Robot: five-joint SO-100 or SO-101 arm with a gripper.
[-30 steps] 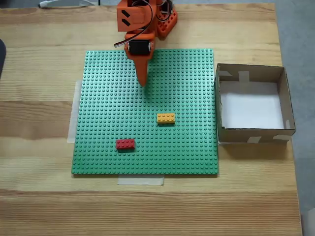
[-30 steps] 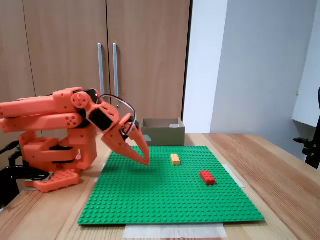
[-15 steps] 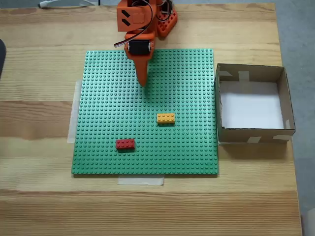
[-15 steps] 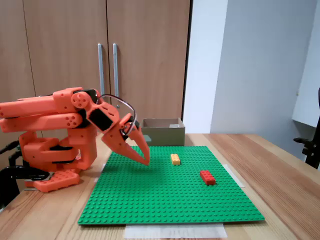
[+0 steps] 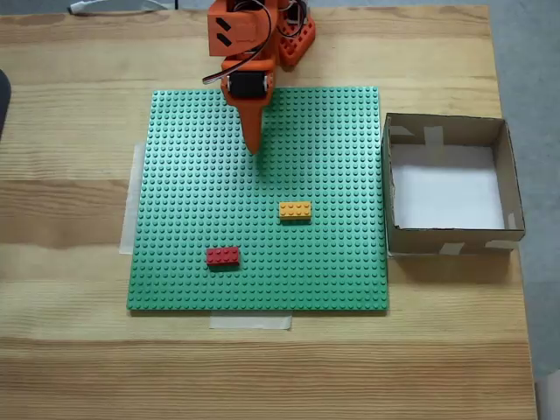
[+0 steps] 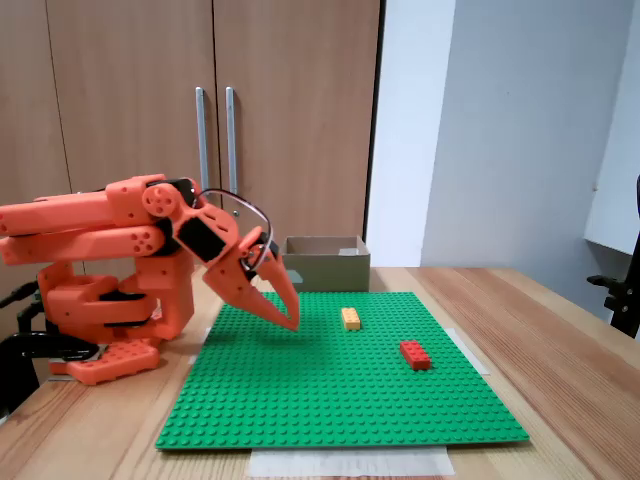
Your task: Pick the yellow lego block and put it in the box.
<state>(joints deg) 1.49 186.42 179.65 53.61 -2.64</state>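
Hand [image 5: 255, 149] of the orange arm points down at the green baseplate [image 5: 192, 201], its two fingers drawn nearly together at the tips and holding nothing; from the side [image 6: 292, 322] it hangs just above the studs near the plate's back edge. Nearer the plate's middle, well apart from the fingertips, lies the yellow lego block [image 5: 295, 210], flat on the studs [image 6: 350, 318]. Closer to the plate's front edge sits a red brick [image 5: 222, 255]. Off the plate's right edge, on the wooden table [image 5: 70, 350], stands the box [image 5: 451, 241], open, with a white floor.
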